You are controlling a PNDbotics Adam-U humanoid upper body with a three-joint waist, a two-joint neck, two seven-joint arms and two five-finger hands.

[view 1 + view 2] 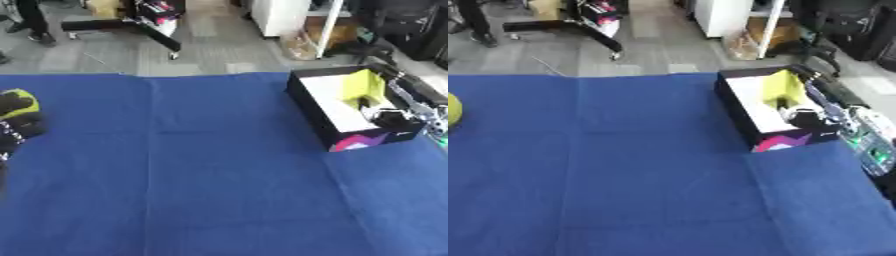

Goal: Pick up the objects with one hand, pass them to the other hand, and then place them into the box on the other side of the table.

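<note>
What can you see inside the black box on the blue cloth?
Inside the black box: a white floor, a yellow object and the right robot hand. The hand hides whatever lies beneath it.

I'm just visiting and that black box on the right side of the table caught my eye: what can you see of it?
The black box is open-topped and rectangular, looks like cardboard, white inside, with a pink and white patch on its near corner. It sits flat on the blue cloth near the table's right edge. A yellow object stands inside, and the robot's right hand reaches in.
</note>
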